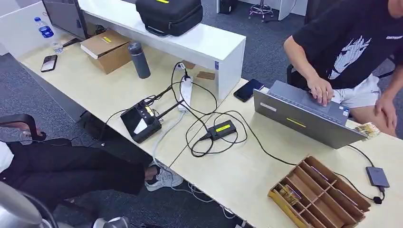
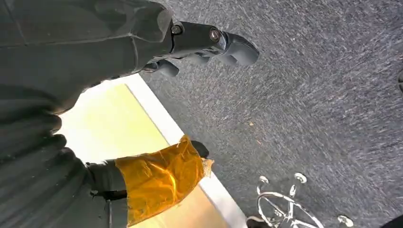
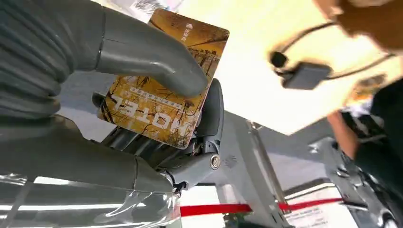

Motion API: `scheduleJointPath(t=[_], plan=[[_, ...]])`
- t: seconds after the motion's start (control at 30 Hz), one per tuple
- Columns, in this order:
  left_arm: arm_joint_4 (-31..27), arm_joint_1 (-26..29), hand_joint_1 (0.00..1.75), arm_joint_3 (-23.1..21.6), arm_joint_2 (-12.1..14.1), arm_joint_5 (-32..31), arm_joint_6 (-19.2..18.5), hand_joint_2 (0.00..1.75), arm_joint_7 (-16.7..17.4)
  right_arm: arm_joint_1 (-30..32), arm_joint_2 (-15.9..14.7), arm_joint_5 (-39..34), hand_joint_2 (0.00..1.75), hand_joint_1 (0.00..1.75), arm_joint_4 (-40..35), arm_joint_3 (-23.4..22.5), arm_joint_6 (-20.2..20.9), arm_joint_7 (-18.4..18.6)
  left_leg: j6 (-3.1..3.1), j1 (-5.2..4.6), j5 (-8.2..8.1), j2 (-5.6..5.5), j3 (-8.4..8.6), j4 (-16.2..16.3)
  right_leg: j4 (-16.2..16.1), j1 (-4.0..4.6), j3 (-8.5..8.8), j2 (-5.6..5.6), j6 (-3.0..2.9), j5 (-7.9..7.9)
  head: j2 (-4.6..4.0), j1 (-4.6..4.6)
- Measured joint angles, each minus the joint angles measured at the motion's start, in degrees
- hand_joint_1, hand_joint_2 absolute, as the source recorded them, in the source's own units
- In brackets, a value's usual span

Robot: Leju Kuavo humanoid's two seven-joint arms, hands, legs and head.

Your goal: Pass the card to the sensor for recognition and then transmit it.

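The right hand (image 3: pixel 157 118) grips the card (image 3: pixel 161 80): the thick grey thumb presses on its printed yellow-brown face and the darker fingers (image 3: pixel 211 114) back it from behind, so the card stands pinched flat between them. Past the hand the pale tabletop (image 3: pixel 247 90) carries a small dark box on a cable (image 3: pixel 306 76), blurred. The left hand (image 2: pixel 142 95) holds nothing; its dark fingers (image 2: pixel 223 45) are loosely curled and apart from the thumb (image 2: pixel 161 178), which is wrapped in amber tape, and beyond it lie the tabletop edge and grey carpet (image 2: pixel 323 104). In the head view the black sensor box (image 1: pixel 142 122) with its cables sits on the tabletop (image 1: pixel 237 171), with a wooden divided tray (image 1: pixel 318 194) and an open laptop (image 1: pixel 304 114) further along, where a person's hand (image 1: pixel 323 90) rests on the touchpad
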Motion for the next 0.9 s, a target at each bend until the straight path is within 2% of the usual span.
scheduleJointPath(t=[0.27,0.37,0.6,0.77,0.9], plan=[[0.0,0.0,0.0,0.1,0.0,-0.1,-0.1,1.75,0.0,-1.2,-1.1,0.6,1.75,1.75,3.7,0.2,0.1,0.0,0.0,0.02,0.0,0.01,0.01,0.0,0.0,0.0,-0.01,0.0,-0.01,-0.01,0.02,-0.02],[0.0,0.0,0.0,0.1,0.0,-0.1,-0.1,1.75,0.1,-1.6,-1.1,1.4,1.75,1.75,4.5,0.6,0.9,1.1,0.0,0.02,0.0,0.0,0.0,0.0,0.0,0.0,-0.01,0.01,-0.01,-0.01,0.02,-0.02],[0.0,0.0,0.0,0.5,0.1,-0.2,-0.6,1.75,0.3,-4.6,-1.7,1.6,1.75,1.75,8.5,4.3,2.8,1.7,-0.01,0.01,0.01,0.04,0.03,0.0,0.0,0.01,0.01,0.04,-0.01,0.0,0.02,0.0],[0.0,0.0,0.0,1.3,0.2,-0.1,-0.8,1.75,0.6,-6.3,-3.6,0.7,1.75,1.75,9.4,6.7,5.5,2.7,-0.01,0.01,0.01,0.05,0.07,0.0,0.0,0.01,0.05,0.04,0.0,0.0,0.02,0.0],[0.0,0.0,0.0,1.4,0.3,0.0,-0.9,1.75,0.7,-6.8,-4.4,0.6,1.75,1.75,9.8,8.0,4.8,1.8,-0.01,0.01,0.01,0.05,0.06,0.0,0.0,0.0,0.05,0.03,0.0,0.0,0.02,0.0]])
